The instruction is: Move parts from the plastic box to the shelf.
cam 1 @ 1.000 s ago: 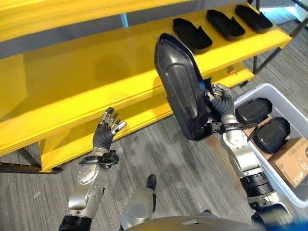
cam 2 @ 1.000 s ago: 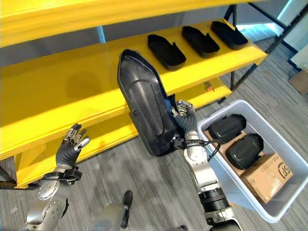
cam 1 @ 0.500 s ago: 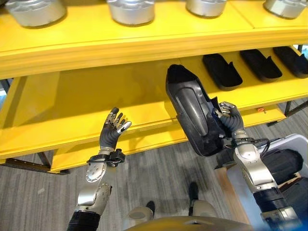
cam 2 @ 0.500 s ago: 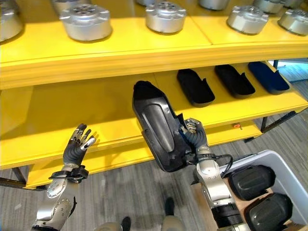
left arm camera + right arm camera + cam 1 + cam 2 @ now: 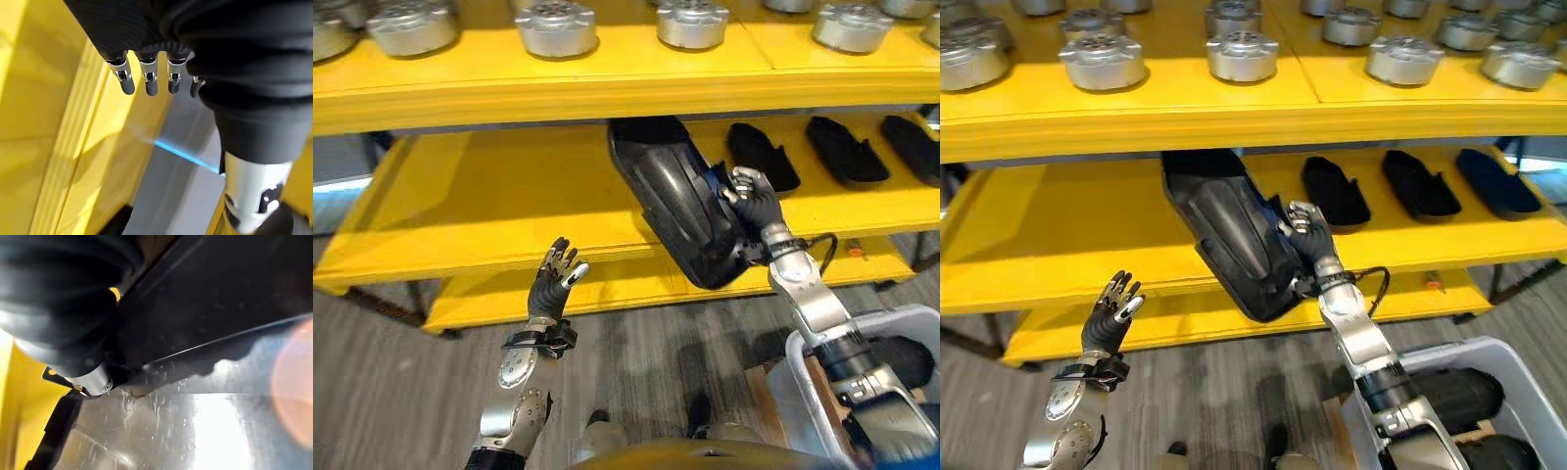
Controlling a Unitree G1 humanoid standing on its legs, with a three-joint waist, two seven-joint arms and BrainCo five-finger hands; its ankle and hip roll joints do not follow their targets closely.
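Note:
My right hand is shut on a long black moulded part, held tilted with its upper end reaching in over the middle yellow shelf. The same part and hand sit centre in the right eye view, and the part's black edge lies against the hand in the right wrist view. Three matching black parts lie on that shelf to the right. My left hand is raised, open and holding nothing, in front of the shelf's front edge, fingers straight. The grey plastic box stands at lower right with black parts inside.
The top shelf carries several silver round metal parts. A lower yellow shelf sits near the floor. Grey plank flooring spreads in front of the rack.
The camera has tilted up, bringing more of the top shelf into view. My right hand has carried the black part up and inward, its upper end now under the top shelf. The left hand stays open.

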